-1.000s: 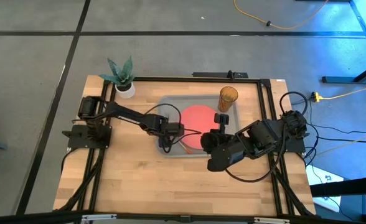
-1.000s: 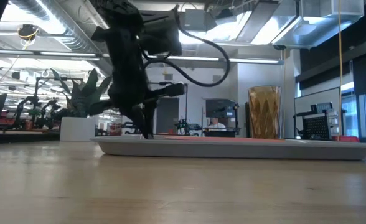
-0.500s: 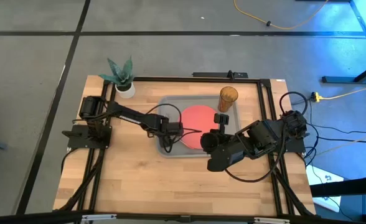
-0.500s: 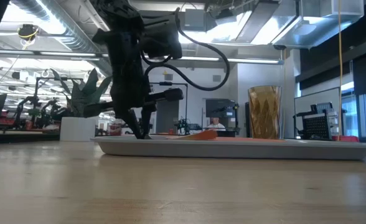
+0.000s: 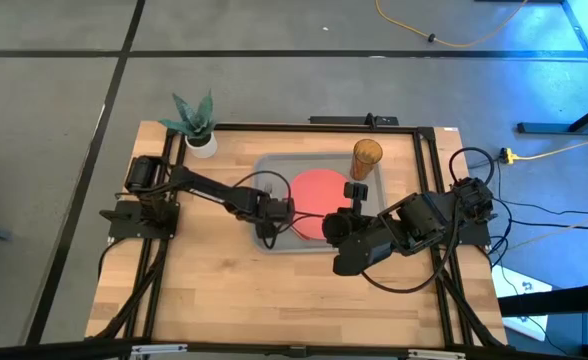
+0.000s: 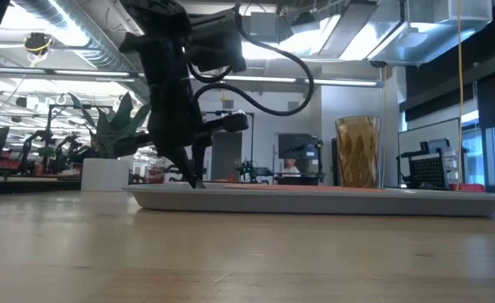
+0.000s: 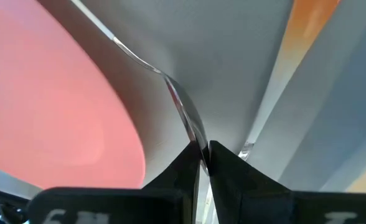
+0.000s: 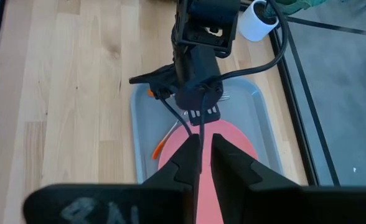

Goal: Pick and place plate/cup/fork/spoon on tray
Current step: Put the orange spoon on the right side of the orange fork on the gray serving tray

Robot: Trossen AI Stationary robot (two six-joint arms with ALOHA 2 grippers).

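Observation:
The grey tray lies mid-table. On it sit the coral plate and, at its far right corner, the amber cup. The fork lies across the tray's left part, tines toward the far edge. The spoon lies flat on the tray, its orange handle by the plate's edge. My left gripper points steeply down at the tray's left part, narrowly open, a fingertip on either side of the spoon's silver end. My right gripper hangs high over the tray's near right, narrowly open, holding nothing. My left gripper's fingertips stand close on either side of the spoon's silver end, coming from above at a slant. I cannot tell whether they touch it. The spoon rests on the tray beside the plate.
A white pot with a green plant stands at the table's far left corner. Dark frame rails run along the table's sides. Bare wood stretches across the near half. The fork's orange handle lies close beside my left fingers.
My left gripper has stayed over the tray's left part, rolled a little and opened its fingertips slightly. The spoon's orange handle stood tipped up off the tray half a second ago and now lies flat again.

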